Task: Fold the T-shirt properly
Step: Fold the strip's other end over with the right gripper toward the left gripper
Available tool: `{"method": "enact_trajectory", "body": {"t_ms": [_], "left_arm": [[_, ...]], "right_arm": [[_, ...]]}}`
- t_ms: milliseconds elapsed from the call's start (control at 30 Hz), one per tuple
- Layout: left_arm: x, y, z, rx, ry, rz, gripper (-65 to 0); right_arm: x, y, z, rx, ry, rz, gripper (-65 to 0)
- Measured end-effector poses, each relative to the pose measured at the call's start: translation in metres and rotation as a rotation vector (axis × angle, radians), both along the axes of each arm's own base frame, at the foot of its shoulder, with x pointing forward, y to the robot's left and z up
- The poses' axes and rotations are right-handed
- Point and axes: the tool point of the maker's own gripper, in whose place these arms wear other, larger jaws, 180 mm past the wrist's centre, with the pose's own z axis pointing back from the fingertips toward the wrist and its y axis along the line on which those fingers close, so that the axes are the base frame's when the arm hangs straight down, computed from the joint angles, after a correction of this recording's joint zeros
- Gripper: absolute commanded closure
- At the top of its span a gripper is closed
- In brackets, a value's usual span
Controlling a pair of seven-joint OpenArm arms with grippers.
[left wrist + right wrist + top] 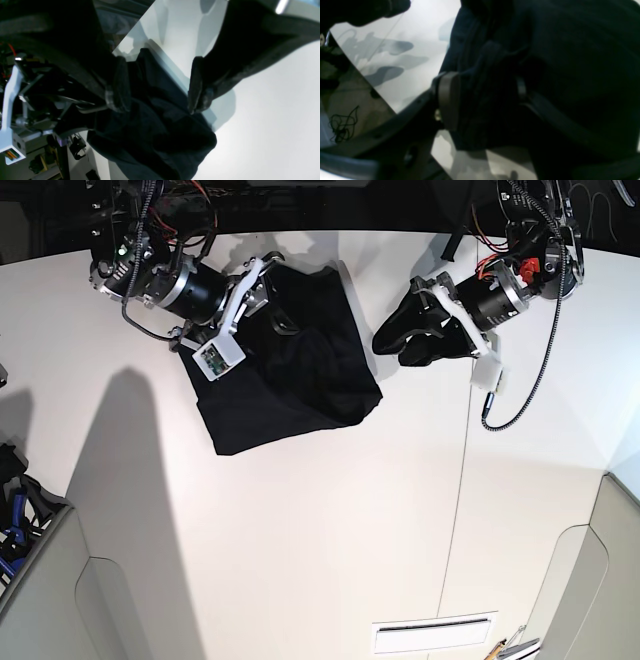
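here, the t-shirt [290, 380] lies partly folded on the white table [330, 530], in the upper left part of the base view, with a bunched fold along its right edge. the right gripper [272, 308] sits over the shirt's upper edge. in the right wrist view its two fingers [448, 100] stand a moderate way apart with the black cloth [490, 100] lying on the table beyond them; the pale pad is clear above the fabric on one side, and the far finger is dark against the cloth on the other, so the jaws are part open above the bunched shirt and hold nothing.

the left gripper [400, 340] is beside the shirt's right edge in the base view, apart from the main body of the cloth. in the left wrist view its jaws stand wide, with both dark pads [196, 85] well separated. a fold of the shirt [155, 120] lies below and between them, but neither pad is seen to pinch it; whether the tips brush the cloth cannot be told.
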Motion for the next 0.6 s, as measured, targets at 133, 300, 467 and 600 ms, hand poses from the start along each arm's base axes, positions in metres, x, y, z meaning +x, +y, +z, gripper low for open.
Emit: {"method": "enact_trajectory", "body": {"t_ms": [133, 300, 467, 600], "left_arm": [[0.000, 0.000, 0.000, 0.001, 0.000, 0.000, -39.0], [0.000, 0.000, 0.000, 0.000, 0.000, 0.000, -39.1], [0.000, 0.000, 0.000, 0.000, 0.000, 0.000, -39.0], [0.000, 0.000, 0.000, 0.000, 0.000, 0.000, -39.0]], "right_arm": [[-0.004, 0.014, 0.003, 0.014, -0.006, 0.045, -23.4], [-0.024, 0.046, 0.004, 0.047, 0.013, 0.146, -22.0], [-0.053, 0.079, 0.004, 0.068, 0.048, 0.274, -22.0], [-0.075, 0.096, 0.002, 0.062, 0.079, 0.359, -22.0]]}}
